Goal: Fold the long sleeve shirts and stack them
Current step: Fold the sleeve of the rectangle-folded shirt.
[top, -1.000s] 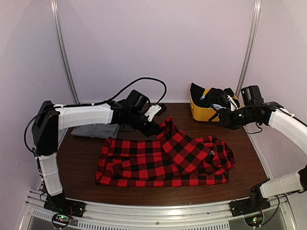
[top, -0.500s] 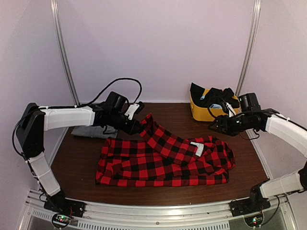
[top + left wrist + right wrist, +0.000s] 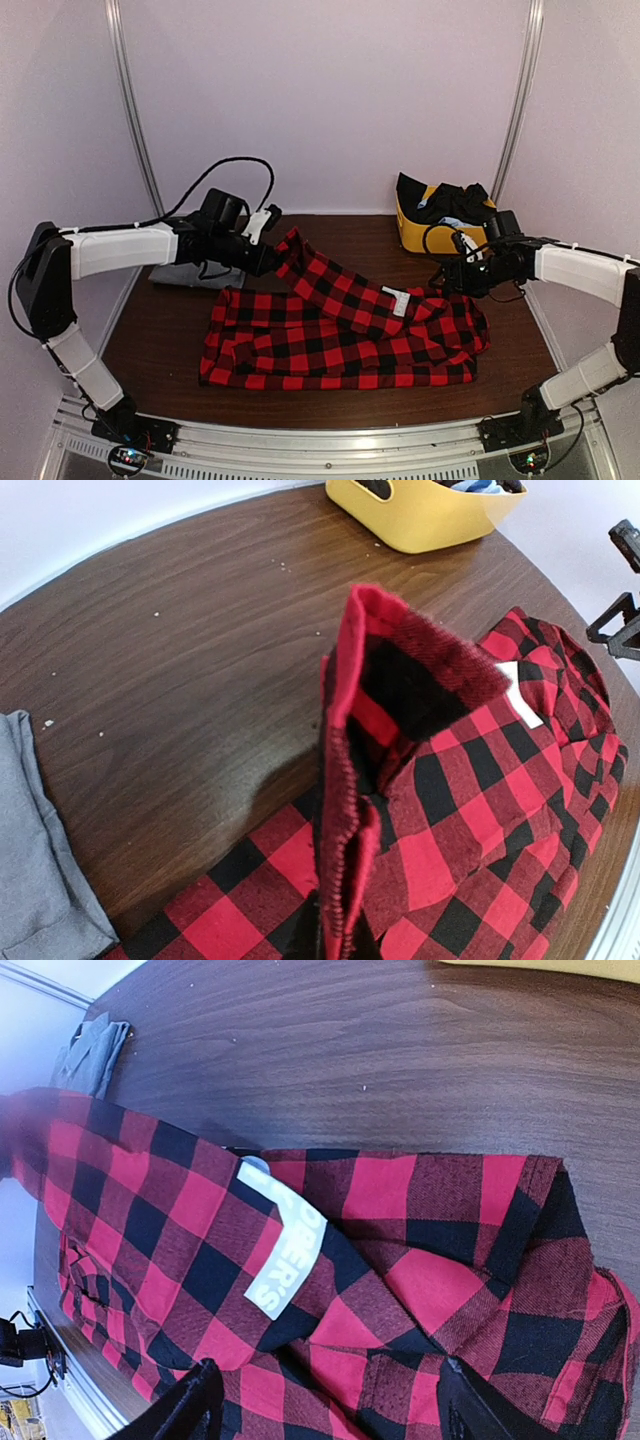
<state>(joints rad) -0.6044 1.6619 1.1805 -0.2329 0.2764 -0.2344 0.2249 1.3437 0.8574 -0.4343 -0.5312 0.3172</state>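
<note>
Top external view: we see the red-and-black flannel shirt (image 3: 340, 345) spread across the middle of the wooden table (image 3: 160, 340). The left gripper (image 3: 271, 262) is clenched on one end of it and holds that end raised toward the back left. The grey shirt (image 3: 190, 276) lies folded at the back left, partly under the left arm. The right gripper (image 3: 447, 284) hangs over the flannel's right end with its jaws released, near the white neck label (image 3: 399, 300). A yellow bin (image 3: 415, 236) of dark clothes sits at the back right.

Left wrist view: the pinched flannel (image 3: 420, 780) rises as an upright fold, with the grey shirt (image 3: 40, 870) at the left edge.

Right wrist view: the two black fingers (image 3: 195, 1408) stand wide apart above the flannel (image 3: 420, 1290), touching nothing we can make out. The label (image 3: 285, 1252) lies just ahead of them.
</note>
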